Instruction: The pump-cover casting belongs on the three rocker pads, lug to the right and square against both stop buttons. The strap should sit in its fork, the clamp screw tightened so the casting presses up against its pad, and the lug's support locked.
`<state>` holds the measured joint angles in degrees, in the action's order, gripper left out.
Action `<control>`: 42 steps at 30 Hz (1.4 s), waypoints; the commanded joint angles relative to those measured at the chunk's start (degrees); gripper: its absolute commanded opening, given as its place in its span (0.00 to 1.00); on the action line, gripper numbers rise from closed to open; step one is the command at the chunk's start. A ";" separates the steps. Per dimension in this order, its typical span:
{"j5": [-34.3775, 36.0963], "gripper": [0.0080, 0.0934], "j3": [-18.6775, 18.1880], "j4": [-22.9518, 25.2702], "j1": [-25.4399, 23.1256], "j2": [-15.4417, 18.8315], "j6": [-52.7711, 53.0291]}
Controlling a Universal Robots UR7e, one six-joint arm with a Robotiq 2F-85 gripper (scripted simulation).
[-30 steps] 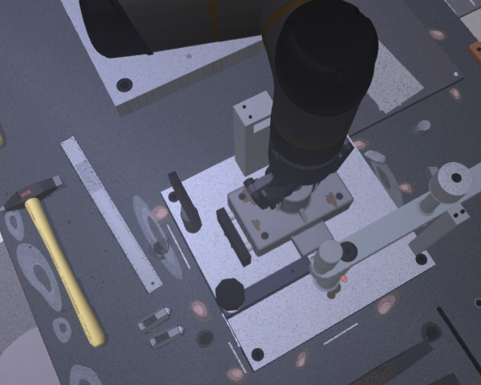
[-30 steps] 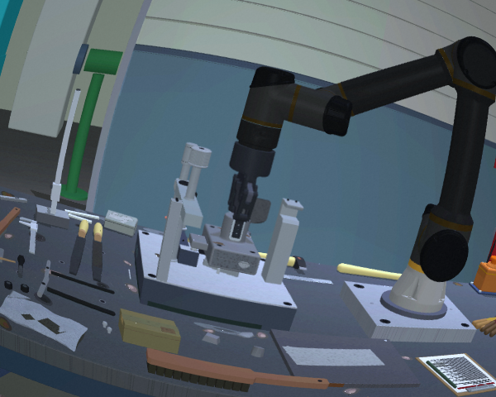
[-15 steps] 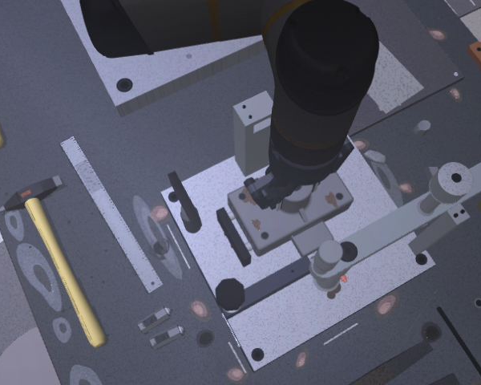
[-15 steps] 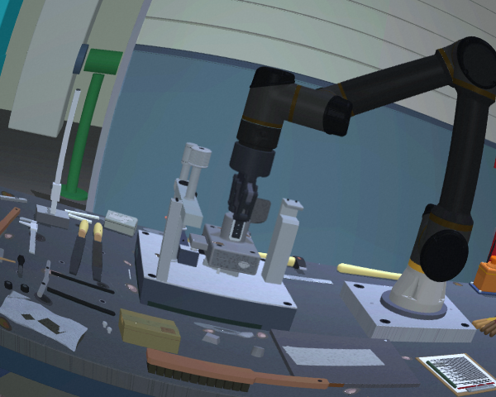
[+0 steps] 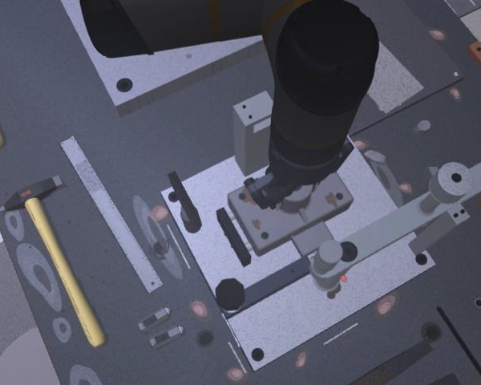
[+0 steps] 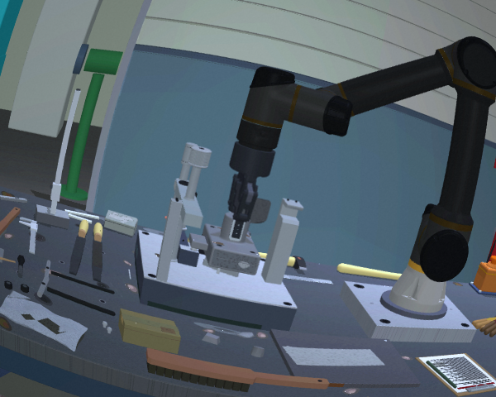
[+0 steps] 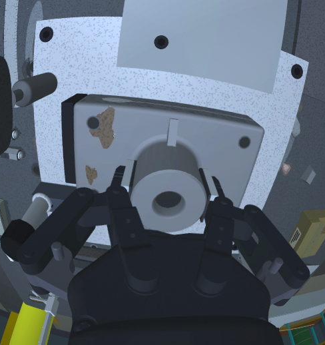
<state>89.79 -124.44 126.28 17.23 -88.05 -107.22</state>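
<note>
The pump-cover casting (image 5: 288, 209) (image 6: 231, 252) (image 7: 166, 150) is a grey rectangular block with rust patches and a round boss (image 7: 168, 194) on top. It sits on the pale fixture plate (image 5: 299, 257), and my gripper (image 7: 168, 179) (image 5: 274, 192) (image 6: 241, 213) is closed around its boss from above. The casting's lug (image 5: 309, 240) points toward the strap. The long grey strap (image 5: 398, 223) lies swung aside across the plate's right part, with a clamp screw (image 5: 452, 178) at its far end. A dark stop bar (image 5: 232, 236) lies along the casting's left side.
A tan box (image 6: 150, 330) lies to the right of the fixture. A hammer (image 5: 58, 265) and a steel rule (image 5: 110, 213) lie left of the plate. A grey upright block (image 5: 252, 132) stands behind the casting. A black knob (image 5: 229, 293) sits at the plate's front left.
</note>
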 commanded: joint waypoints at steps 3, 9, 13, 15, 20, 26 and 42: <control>0.21 0.59 0.06 0.03 0.06 -0.09 0.04; 0.21 0.66 0.06 0.03 0.06 -0.09 0.04; 0.21 0.66 0.06 0.03 0.06 -0.09 0.04; 0.21 0.66 0.06 0.03 0.06 -0.09 0.04; 0.21 0.66 0.06 0.03 0.06 -0.09 0.04; 0.21 0.77 0.06 0.03 0.06 -0.09 0.04; 0.21 0.77 0.13 -0.10 0.06 -0.16 0.04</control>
<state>90.00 -124.34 126.15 17.29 -88.18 -107.18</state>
